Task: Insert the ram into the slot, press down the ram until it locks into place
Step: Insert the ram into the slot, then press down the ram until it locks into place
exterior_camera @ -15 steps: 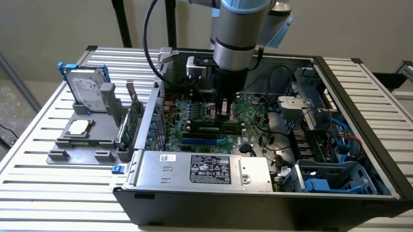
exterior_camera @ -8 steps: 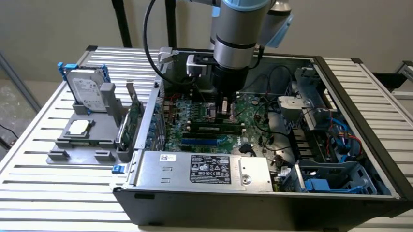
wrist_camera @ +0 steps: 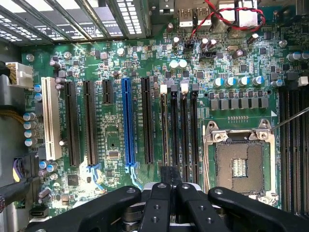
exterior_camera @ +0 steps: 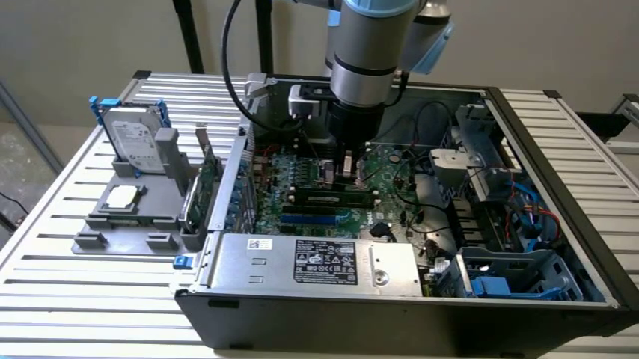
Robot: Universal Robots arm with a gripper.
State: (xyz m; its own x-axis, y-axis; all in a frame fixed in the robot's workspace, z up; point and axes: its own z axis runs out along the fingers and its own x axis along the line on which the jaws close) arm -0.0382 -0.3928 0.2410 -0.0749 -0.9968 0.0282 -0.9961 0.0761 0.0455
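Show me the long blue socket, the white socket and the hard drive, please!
long blue socket (wrist_camera: 127, 123), wrist view, middle of its blue plastic body.
white socket (wrist_camera: 49, 118), wrist view, middle of its white body.
hard drive (exterior_camera: 133, 138), exterior view, middle of its silver face.

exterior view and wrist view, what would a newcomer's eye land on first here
The arm plunging into the open PC case stands out first, its gripper low over the motherboard. A ram stick lies across the board just in front of it. In the wrist view, the blue socket and empty CPU socket catch the eye.
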